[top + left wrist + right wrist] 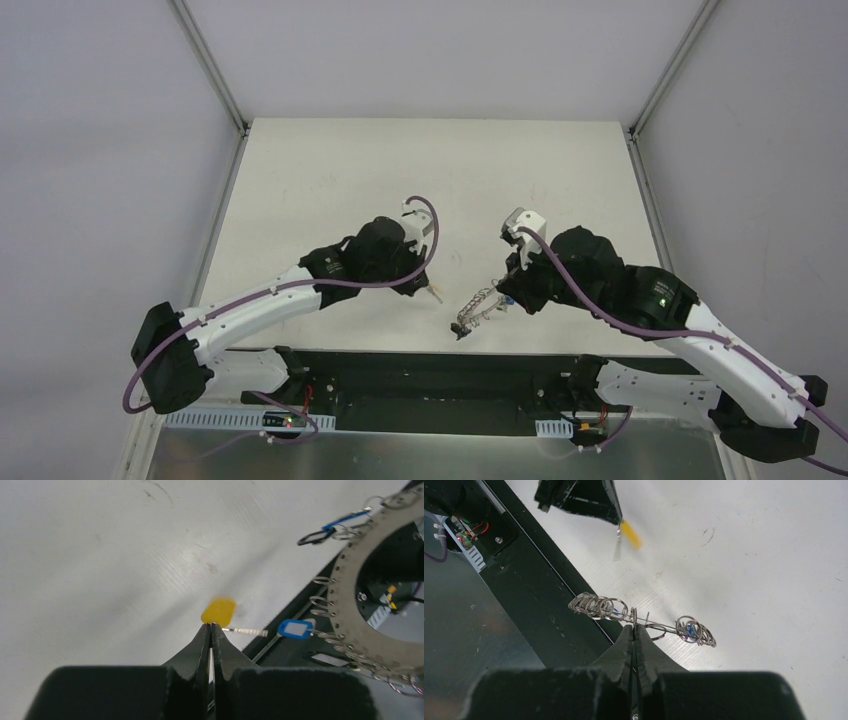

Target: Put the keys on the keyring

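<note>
My left gripper (210,625) is shut on the yellow-headed key (218,611), its silver blade (245,631) pointing right towards the keyring. In the right wrist view that key (629,534) hangs from the left fingers (589,500) above the table. My right gripper (634,627) is shut on the keyring (644,620), held edge-on above the table's near edge. In the left wrist view the keyring (350,570) is a flat silvery ring fringed with small loops, and a blue-headed key (296,628) hangs on it. From above, the keyring (478,306) sits between both grippers.
A blue and a black tag hang at the keyring's top. The black base rail (440,365) runs along the table's near edge, under the keyring. The white table (440,170) stretches away behind both arms.
</note>
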You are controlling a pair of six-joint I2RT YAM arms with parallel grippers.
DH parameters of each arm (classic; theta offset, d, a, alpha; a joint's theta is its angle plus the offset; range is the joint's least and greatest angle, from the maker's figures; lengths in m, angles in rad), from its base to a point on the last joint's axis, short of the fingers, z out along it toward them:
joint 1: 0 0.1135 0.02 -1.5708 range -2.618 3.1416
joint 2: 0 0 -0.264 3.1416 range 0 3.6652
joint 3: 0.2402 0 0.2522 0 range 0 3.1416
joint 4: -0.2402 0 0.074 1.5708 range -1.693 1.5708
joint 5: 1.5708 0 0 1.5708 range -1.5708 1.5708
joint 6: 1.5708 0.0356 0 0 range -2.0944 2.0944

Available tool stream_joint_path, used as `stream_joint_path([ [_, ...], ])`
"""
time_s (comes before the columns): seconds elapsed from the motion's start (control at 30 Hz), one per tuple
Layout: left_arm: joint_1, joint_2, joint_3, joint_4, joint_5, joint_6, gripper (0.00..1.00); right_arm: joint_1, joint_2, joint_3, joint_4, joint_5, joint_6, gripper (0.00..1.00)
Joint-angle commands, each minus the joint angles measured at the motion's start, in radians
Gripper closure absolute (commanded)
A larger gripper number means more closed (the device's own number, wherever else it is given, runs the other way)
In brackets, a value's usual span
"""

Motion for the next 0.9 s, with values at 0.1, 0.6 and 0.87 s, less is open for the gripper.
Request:
stream_joint_path([
  [0.1, -0.017, -0.082, 0.019, 0.041, 0.157, 0.092, 1.00, 0.001, -0.009, 0.005, 0.063, 0.018, -0.013, 1.00],
  [0.6, -0.020, -0.268, -0.031, 0.286, 0.671, 0.180, 1.00, 0.028, -0.012, -0.057, 0.259, -0.044, -0.209, 1.00],
  [0.87, -0.021, -0.273, -0.034, 0.360, 0.744, 0.154, 1.00, 0.152, -0.020, -0.115, 0.402, 0.028, -0.337, 1.00],
])
